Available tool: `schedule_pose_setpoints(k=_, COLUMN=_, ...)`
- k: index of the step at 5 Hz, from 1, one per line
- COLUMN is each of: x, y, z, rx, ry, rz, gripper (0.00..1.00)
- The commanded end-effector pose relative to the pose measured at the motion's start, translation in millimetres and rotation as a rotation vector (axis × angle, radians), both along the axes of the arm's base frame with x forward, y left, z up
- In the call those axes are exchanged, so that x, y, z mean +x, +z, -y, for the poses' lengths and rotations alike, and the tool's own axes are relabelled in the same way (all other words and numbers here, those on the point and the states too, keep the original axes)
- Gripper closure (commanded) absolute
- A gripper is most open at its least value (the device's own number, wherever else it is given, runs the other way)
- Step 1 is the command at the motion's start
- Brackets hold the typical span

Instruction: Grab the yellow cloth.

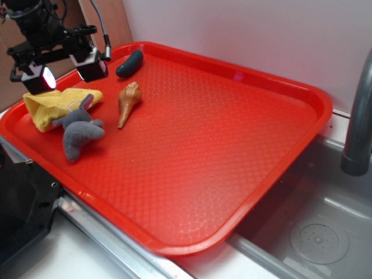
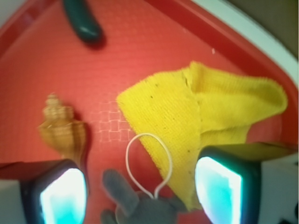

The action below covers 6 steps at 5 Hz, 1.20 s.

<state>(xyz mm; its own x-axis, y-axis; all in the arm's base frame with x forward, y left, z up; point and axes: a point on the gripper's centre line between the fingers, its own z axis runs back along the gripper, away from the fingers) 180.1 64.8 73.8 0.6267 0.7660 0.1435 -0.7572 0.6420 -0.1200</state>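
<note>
The yellow cloth (image 1: pixel 51 106) lies folded at the far left of the red tray (image 1: pixel 244 145), its near part under the grey plush bunny (image 1: pixel 80 132). In the wrist view the yellow cloth (image 2: pixel 201 116) spreads from the centre to the right, with one edge reaching the right finger (image 2: pixel 224 186). My gripper (image 1: pixel 65 71) hovers open just above the cloth, holding nothing. In the wrist view my gripper (image 2: pixel 140 196) has the bunny (image 2: pixel 140 207) and its white loop (image 2: pixel 149 163) between its fingers.
A tan spiral seashell (image 1: pixel 128 100) lies just right of the cloth, and also shows in the wrist view (image 2: pixel 63 128). A dark green pickle-like object (image 1: pixel 129 63) sits by the tray's back rim. A sink basin (image 1: pixel 319 232) and grey faucet (image 1: pixel 359 116) are at the right.
</note>
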Motion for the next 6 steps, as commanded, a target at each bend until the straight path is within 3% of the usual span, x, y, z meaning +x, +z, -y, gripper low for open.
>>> schedule_pose_setpoints(k=1, x=-20, y=-11, z=-83, rx=0.348, ry=-0.077, rz=-0.202, gripper=0.00)
schedule_pose_setpoints(k=4, x=-14, y=-43, z=-99, rx=0.365, ry=0.073, rz=-0.258, gripper=0.00)
schedule_pose_setpoints(k=5, x=-16, y=-50, z=-102, rx=0.352, ry=0.082, rz=-0.264, gripper=0.13)
schedule_pose_setpoints(k=6, x=-18, y=-52, z=-104, rx=0.339, ry=0.078, rz=-0.254, gripper=1.00)
